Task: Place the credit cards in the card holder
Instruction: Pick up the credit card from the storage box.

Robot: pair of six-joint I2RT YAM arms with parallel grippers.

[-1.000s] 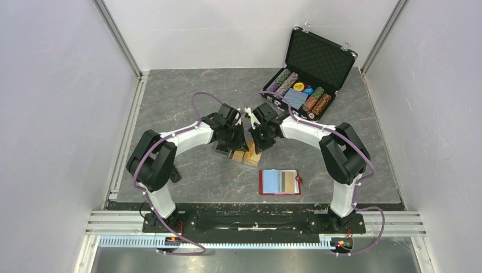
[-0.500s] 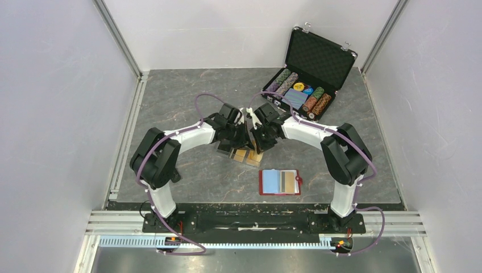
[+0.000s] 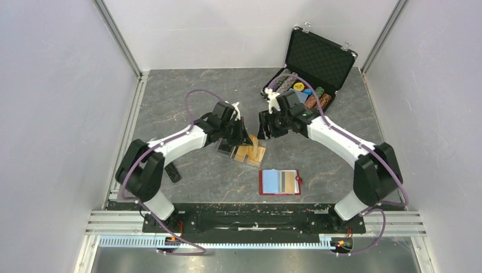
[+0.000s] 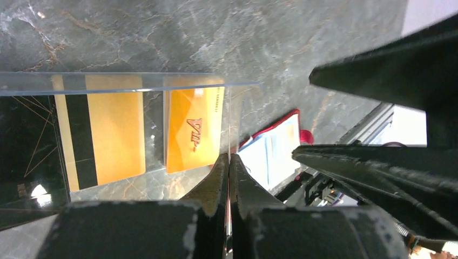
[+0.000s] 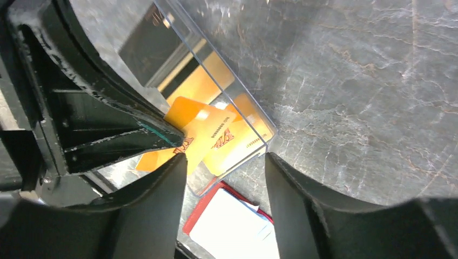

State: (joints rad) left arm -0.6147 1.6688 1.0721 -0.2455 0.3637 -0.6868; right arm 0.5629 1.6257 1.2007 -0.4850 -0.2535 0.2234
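**Left gripper (image 4: 228,162) clamped on orange card above clear tray (image 4: 162,81), right gripper (image 5: 224,162) open over it**

Credit cards (image 4: 193,129) are held inside the clear tray. Orange faces are seen at the tray end nearest the card holder (image 3: 279,182), a gold face with a black stripe beside them, and a dark card at the opposite end. In the right wrist view one orange card is seen tilted across another. It is held by the left fingers.

An orange card is pinched between the left fingers (image 4: 216,183), which are pressed together on it. The right fingers (image 5: 156,205) are spread apart above the orange end of the clear tray, and nothing is gripped between them.

The card holder is laid open on the table (image 3: 170,96), near the clear tray on the side toward the arm bases and not touching it. Its pale blue lining and slots are turned up, with the red border showing.

A black chip case (image 3: 318,57) is stood open well behind the clear tray, toward the far right corner, with chip stacks (image 3: 315,99) inside.
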